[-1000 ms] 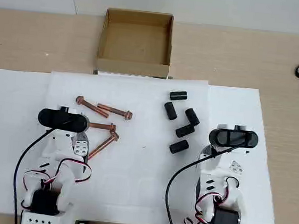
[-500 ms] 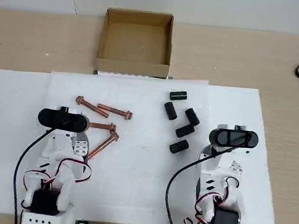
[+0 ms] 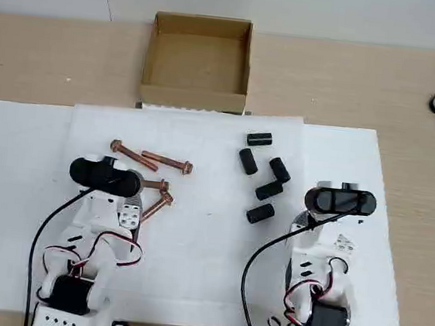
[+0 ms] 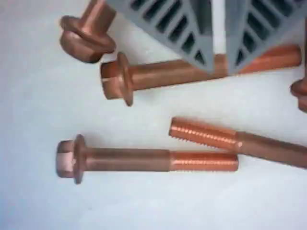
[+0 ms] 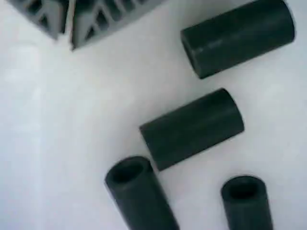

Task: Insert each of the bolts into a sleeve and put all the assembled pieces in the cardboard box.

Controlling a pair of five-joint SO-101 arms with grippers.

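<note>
Step in hand was probably the first bolt pick; nothing was assembled or boxed yet. Left gripper [image 4: 219,68] sat almost closed, holding nothing, over one bolt [image 4: 158,75]. Right gripper [image 5: 68,39] was likewise near-closed with nothing held. Bolts [image 3: 167,162] lay at 10 o'clock of paper sheet [image 3: 208,255] centre, sleeves [image 3: 265,176] at 1, cardboard box [image 3: 193,97] at 12. The next move likely needed the left jaws opened and straddling the shank.

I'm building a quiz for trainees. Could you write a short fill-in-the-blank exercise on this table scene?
1. The box is ___.
2. ___ sleeves lie on the paper.
3. The left gripper hangs over the ___.
Missing words: empty; five; bolts.
</note>
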